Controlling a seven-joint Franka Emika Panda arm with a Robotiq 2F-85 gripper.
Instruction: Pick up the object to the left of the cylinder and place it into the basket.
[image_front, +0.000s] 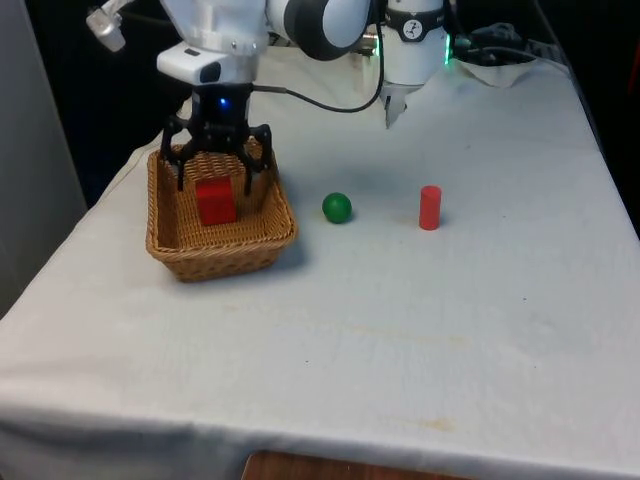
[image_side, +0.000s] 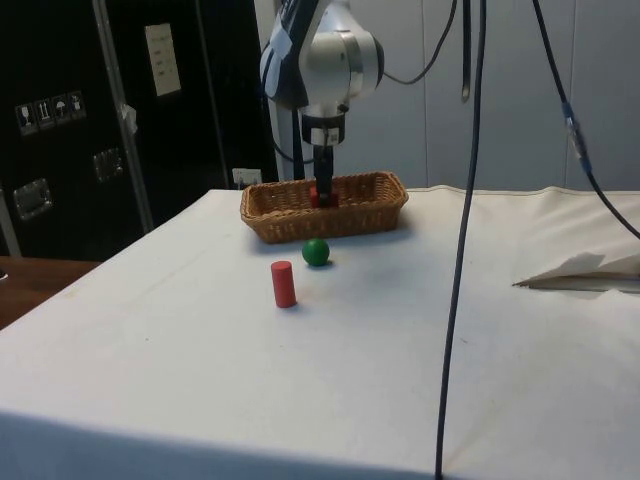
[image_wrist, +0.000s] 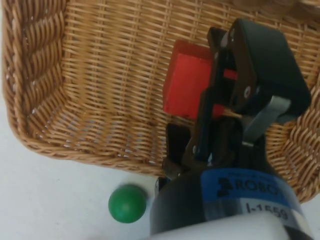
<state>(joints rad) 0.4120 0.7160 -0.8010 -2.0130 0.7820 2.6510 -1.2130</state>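
A wicker basket (image_front: 165, 215) is seen on the white cloth (image_front: 400, 310) towards the front view's left, and a red block (image_front: 215, 200) is found inside it, standing on the woven floor. The black gripper (image_front: 216, 165) is lowered into the basket directly over the block, with one finger (image_front: 181, 160) on each side of it. In the front view the fingers are spread apart, wider than the block, and a gap is visible between the block and each of them, so the block is not clamped; whether a finger tip brushes the block cannot be told from the wrist view, where one finger (image_wrist: 260, 75) is laid across the block's (image_wrist: 187, 82) edge. In the side view the gripper (image_side: 323, 190) is seen hanging down into the basket (image_side: 370, 205), with a small part of the red block (image_side: 314, 197) visible beside it above the rim. A green ball (image_front: 337, 207) is set on the cloth just outside the basket, near its wall on the front view's right, and is not touched by it. A red cylinder (image_front: 429, 207) is stood upright farther to the front view's right, apart from the ball. In the side view the ball (image_side: 316, 251) is seen between the basket and the cylinder (image_side: 283, 283).
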